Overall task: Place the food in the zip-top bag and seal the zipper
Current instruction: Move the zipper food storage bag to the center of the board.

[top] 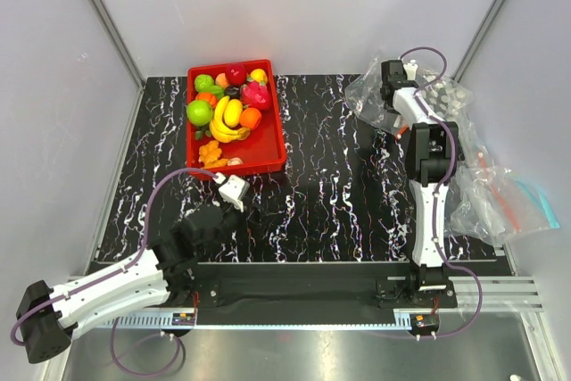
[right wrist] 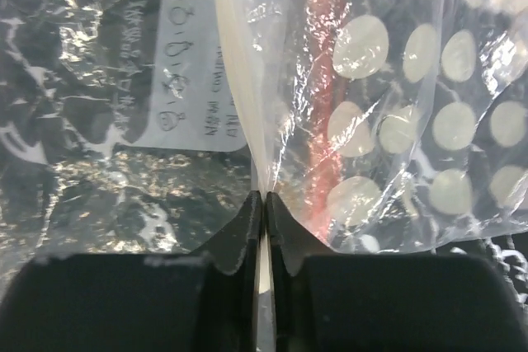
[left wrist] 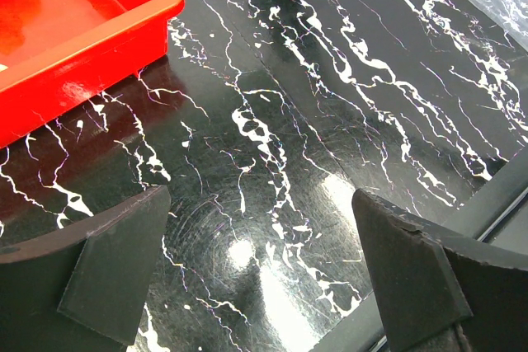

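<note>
Right wrist: right gripper (right wrist: 262, 204) jaws pinch plastic fold (right wrist: 247, 113) beside dotted bag (right wrist: 412, 121), likely fetching bag. Left gripper (left wrist: 264, 274) jaws spread, empty. Next: drag bag clear, toward fruit (top: 227, 118)

You're working on a black tabletop veined with white like marble (top: 339, 176). It runs under the left claw (left wrist: 264, 286), and a bright patch of reflected light (left wrist: 239, 253) lies on it directly beneath. Plain pale grey wall panels (top: 312, 6) stand beyond the right claw (right wrist: 264, 204) and off to either side. Slanted aluminium posts (top: 103, 15) mark the back corners. A silver metal rail (top: 513, 290) edges the table behind both claws.
</note>
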You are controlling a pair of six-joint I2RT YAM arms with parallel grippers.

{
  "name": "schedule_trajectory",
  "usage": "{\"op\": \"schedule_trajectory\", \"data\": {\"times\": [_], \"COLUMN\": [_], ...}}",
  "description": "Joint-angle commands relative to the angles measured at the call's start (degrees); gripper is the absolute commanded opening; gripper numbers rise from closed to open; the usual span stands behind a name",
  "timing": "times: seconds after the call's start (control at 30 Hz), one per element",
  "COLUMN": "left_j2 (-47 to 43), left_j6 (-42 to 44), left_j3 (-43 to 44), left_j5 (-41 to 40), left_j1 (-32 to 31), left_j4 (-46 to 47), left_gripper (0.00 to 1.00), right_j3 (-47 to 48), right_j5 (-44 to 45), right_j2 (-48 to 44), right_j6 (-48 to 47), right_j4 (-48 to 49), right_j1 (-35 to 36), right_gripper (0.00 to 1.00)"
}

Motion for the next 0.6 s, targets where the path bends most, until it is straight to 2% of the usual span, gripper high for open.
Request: {"op": "schedule_trajectory", "data": {"times": [0.0, 0.07, 0.17, 0.3, 0.57], "left_j2": [0.3, 0.1, -0.1, 0.0, -0.2], "left_j6": [0.1, 0.0, 0.0, 0.0, -0.1], "left_j3": [2.3, 2.3, 2.2, 2.3, 2.6], "left_j5": [0.7, 0.7, 0.9, 1.0, 0.3], "left_j1": [0.0, 0.0, 0.0, 0.0, 0.0], "left_j4": [3.5, 3.5, 3.7, 3.5, 2.8], "left_gripper": [0.99, 0.99, 0.99, 0.99, 0.99], "right_j3": [-2.0, -5.5, -13.7, -26.8, -43.1], "right_j5": [4.6, 5.2, 6.0, 8.8, -3.9], "right_j2": [-4.5, -7.8, -15.1, -26.4, -44.0], "right_j6": [0.4, 0.2, -0.6, -3.4, 2.3], "right_j4": [0.8, 3.0, 7.1, 12.1, 8.5], "right_j1": [-0.4, 0.0, 1.7, 8.9, 22.2], "right_gripper": [0.05, 0.00, 0.00, 0.00, 0.00]}}
